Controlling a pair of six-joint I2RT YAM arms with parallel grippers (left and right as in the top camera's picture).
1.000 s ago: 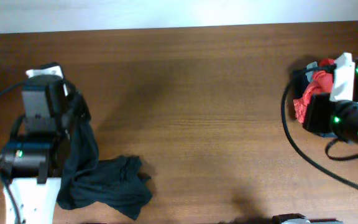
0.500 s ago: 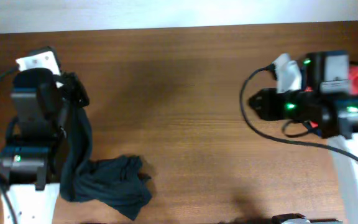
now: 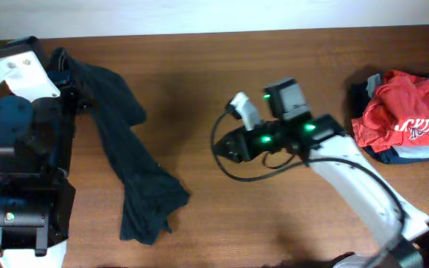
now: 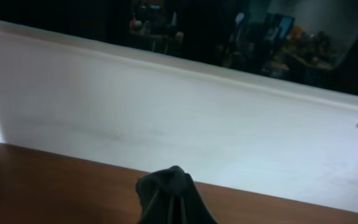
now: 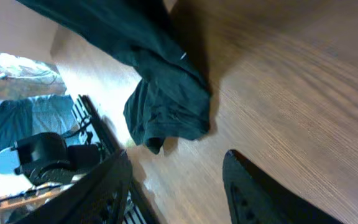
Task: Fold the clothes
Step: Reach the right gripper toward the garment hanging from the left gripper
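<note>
The black T-shirt (image 3: 129, 160) stretches in a long strip from the far left corner down to a bunched end near the front. My left gripper (image 3: 67, 68) is shut on its upper end and holds it up. In the left wrist view the black cloth (image 4: 173, 198) bulges out over the jaws, which are hidden. My right gripper (image 3: 226, 149) is open and empty above the table's middle, to the right of the shirt. In the right wrist view its two fingers (image 5: 179, 190) are spread wide over bare wood, with the shirt's lower end (image 5: 163, 109) ahead of them.
A red shirt with white lettering (image 3: 408, 115) lies on folded grey and navy garments (image 3: 382, 154) at the right edge. A white wall (image 4: 197, 118) rises behind the table's far edge. The left arm's base (image 3: 21, 216) stands at the front left.
My left gripper has lifted the black shirt's end up and toward the far left, drawing the cloth long. My right arm has swung from the red pile to the table's middle.
</note>
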